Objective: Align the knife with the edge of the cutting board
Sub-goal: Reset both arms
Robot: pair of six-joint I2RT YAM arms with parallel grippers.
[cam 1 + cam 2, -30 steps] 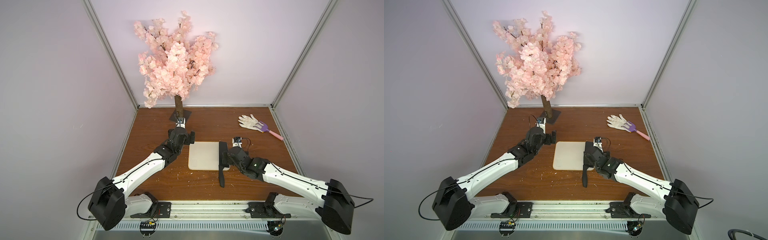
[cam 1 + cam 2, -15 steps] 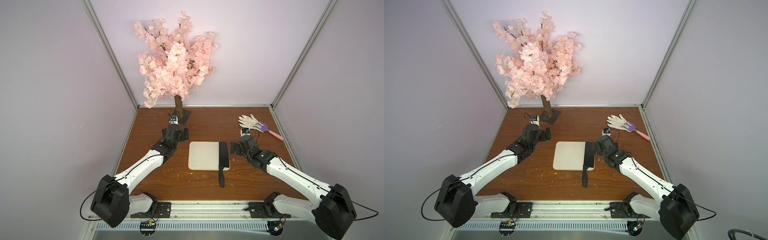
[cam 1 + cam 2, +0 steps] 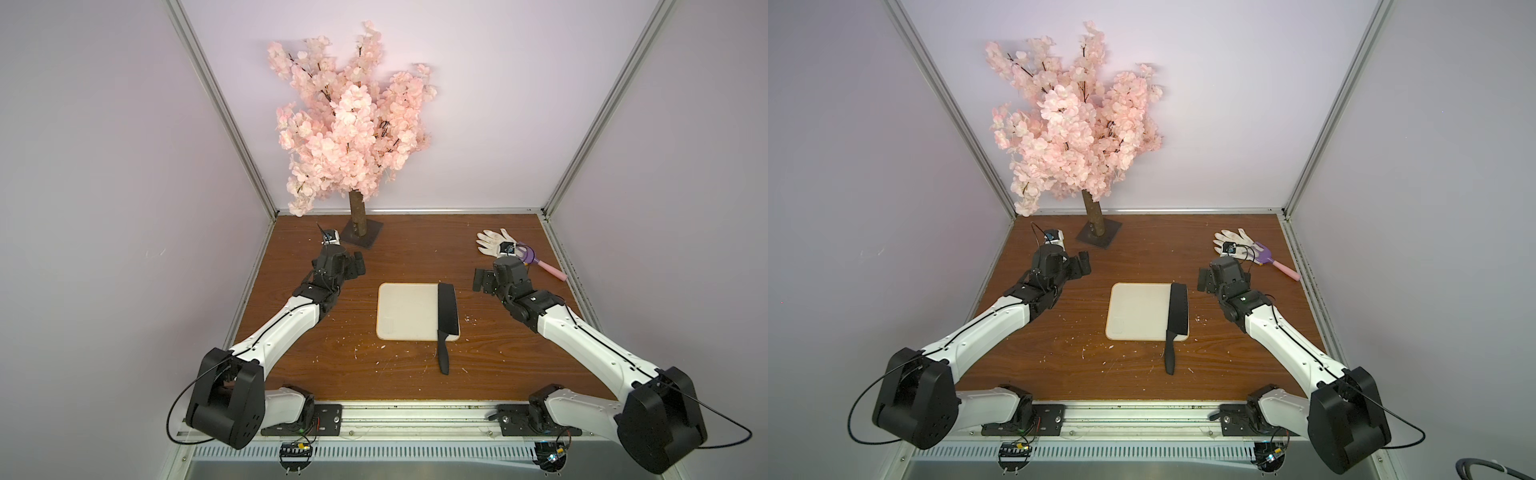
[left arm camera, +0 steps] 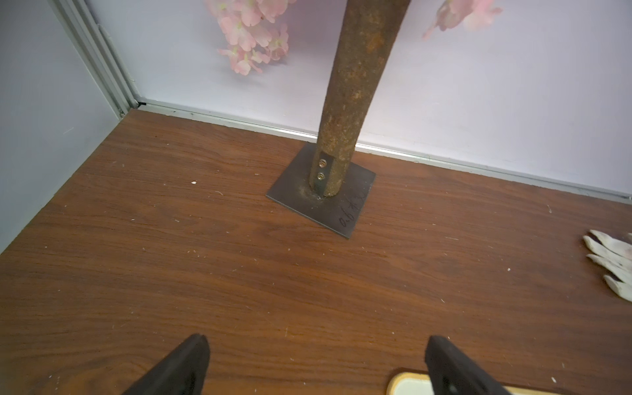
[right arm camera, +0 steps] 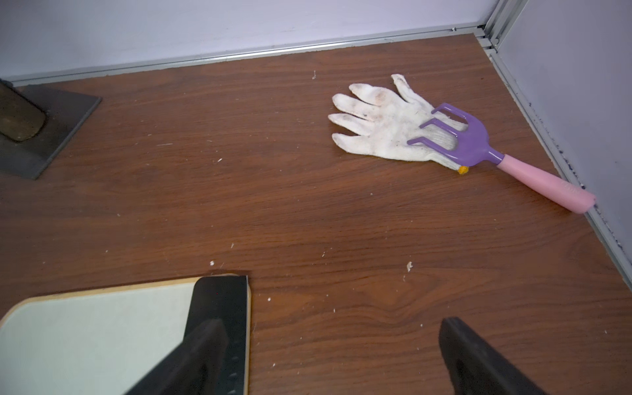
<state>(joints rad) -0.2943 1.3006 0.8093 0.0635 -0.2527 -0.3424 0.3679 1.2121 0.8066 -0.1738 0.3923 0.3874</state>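
Both arms backed off; left gripper, right gripper open, empty; black cleaver knife lies along edge of cream rectangular cutting board. Looks done, I'd park.

The cutting board is mid-desk. The knife lies on it along its right edge, the handle running off the near edge onto the desk. The left end effector sits beyond the board's far-left corner, the right end effector just off its far-right corner. The tree stands back left. Back right, the rake lies partly on the glove.
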